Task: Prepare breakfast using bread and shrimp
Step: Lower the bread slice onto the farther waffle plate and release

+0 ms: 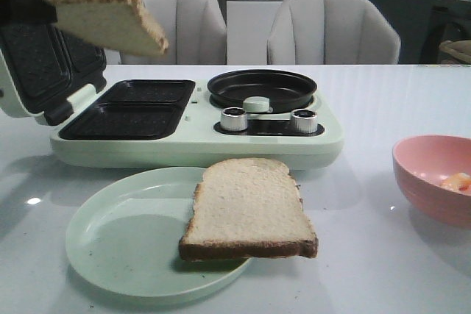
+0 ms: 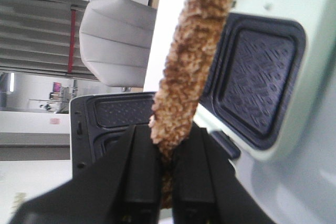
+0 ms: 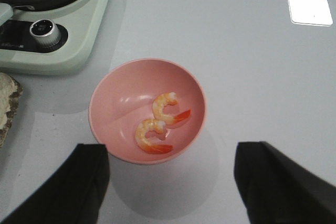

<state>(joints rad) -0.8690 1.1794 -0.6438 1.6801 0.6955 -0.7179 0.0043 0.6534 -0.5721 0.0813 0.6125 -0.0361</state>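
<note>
One square slice of pale bread with a brown crust (image 1: 110,18) hangs clamped in the left gripper (image 2: 167,153) above the mint-green sandwich maker (image 1: 191,134), while the right gripper (image 3: 170,182) hovers wide open over two curled orange-pink shrimp (image 3: 165,107) in the pink bowl (image 3: 105,108).

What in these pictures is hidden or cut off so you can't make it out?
- Left tool: front view shows only a dark shape at the frame corner above the held bread slice.
- Pink bowl: cut by the front view's edge, one shrimp partly visible; right wrist view shows two.
- Right tool: absent from front view.
- Appliance knobs: markings too small.
</note>
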